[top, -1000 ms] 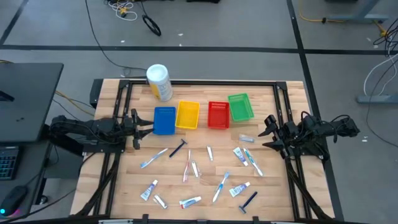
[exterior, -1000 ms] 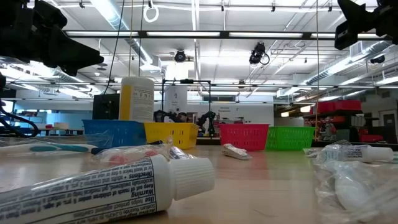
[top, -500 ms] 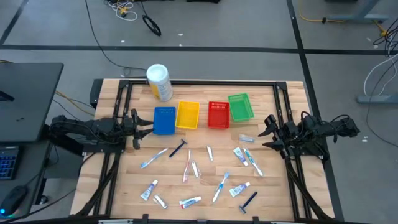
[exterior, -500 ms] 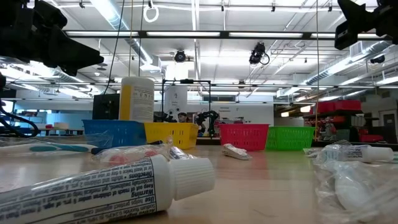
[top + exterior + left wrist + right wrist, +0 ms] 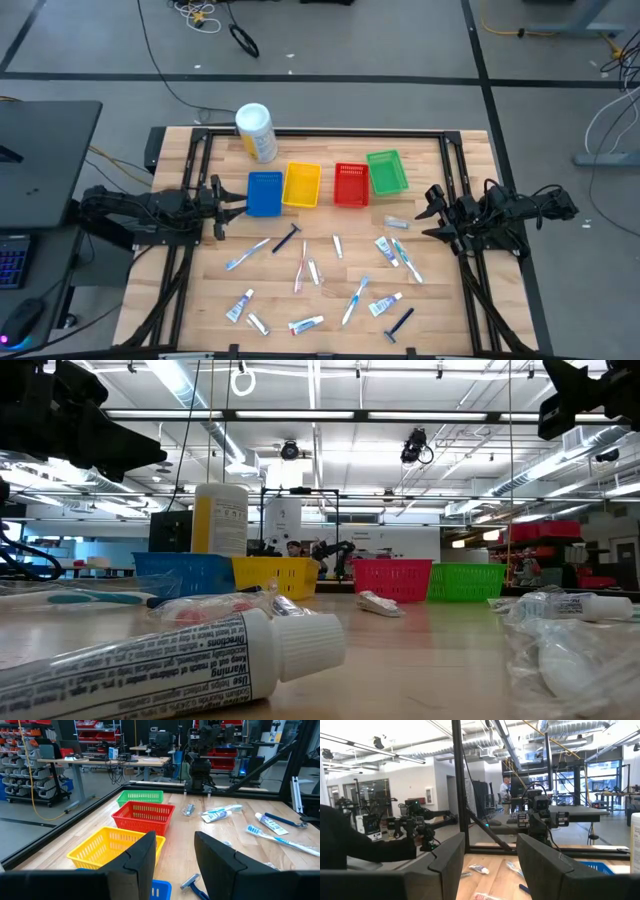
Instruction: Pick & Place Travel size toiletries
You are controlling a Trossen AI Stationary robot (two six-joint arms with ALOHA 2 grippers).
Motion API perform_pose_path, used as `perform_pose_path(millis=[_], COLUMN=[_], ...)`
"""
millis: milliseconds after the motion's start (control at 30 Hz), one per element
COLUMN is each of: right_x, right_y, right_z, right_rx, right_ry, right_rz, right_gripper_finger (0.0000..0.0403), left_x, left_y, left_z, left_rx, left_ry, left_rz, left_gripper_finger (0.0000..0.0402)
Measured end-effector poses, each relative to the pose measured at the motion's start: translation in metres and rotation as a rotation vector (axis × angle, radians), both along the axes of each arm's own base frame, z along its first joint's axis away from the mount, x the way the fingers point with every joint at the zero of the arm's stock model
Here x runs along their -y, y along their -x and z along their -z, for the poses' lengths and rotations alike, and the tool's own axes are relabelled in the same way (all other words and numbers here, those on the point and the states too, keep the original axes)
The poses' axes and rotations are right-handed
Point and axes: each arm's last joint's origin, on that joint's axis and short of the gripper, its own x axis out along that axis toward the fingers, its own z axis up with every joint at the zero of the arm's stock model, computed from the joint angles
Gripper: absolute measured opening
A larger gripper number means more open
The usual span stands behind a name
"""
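Risk: small white-and-blue toothpaste tubes, slim toothbrushes, dark razors (image 5: 286,238) lie spread out, some close together, in front of the baskets (image 5: 350,185); pinch may snag neighbour. Left gripper (image 5: 222,207), right gripper (image 5: 432,212) both spread, empty, flanking basket row.

In the low view a toothpaste tube (image 5: 190,655) at 7 o'clock runs off the left edge, and a clear-wrapped item (image 5: 575,660) at 4 o'clock is cut by the right edge and too blurred to identify. The left claw (image 5: 172,857) hides most of the blue basket (image 5: 159,889). From above, the print on the scattered toiletries (image 5: 305,323) is too small to read. The canister (image 5: 635,842) is clipped at the right wrist view's edge
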Motion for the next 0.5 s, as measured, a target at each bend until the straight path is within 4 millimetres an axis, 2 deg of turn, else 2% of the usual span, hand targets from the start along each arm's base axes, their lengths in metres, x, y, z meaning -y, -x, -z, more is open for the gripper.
perform_pose_path(millis=[500], right_x=[0.0], right_y=[-0.0002], right_z=[0.0008], right_rx=[-0.002], right_ry=[0.022], right_rz=[0.006], right_gripper_finger=[0.019], left_x=[-0.0001], left_y=[0.0], left_z=[0.0], left_rx=[0.0], left_ry=[0.0], left_rz=[-0.001], left_gripper_finger=[0.0143])
